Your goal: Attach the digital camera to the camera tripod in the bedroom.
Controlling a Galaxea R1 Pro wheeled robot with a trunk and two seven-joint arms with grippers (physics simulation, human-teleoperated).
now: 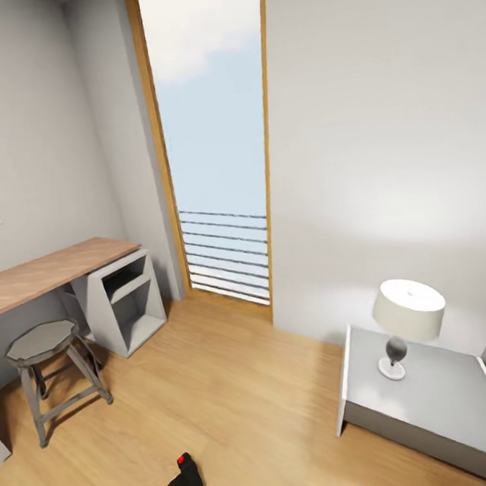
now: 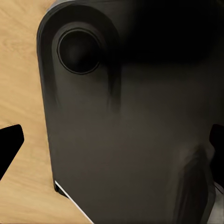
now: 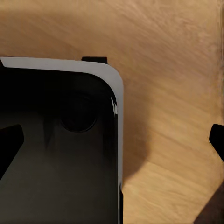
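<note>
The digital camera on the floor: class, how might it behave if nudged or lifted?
The digital camera looks chunky and rigid, so it probably won't flex. Lying low on the smooth wood floor, it would likely slide rather than roll or tip. Its matte black body may grip fairly well.

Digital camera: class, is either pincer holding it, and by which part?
Nothing is held. The digital camera lies alone on the wood floor, and both wrist views show open fingertips with nothing between them.
</note>
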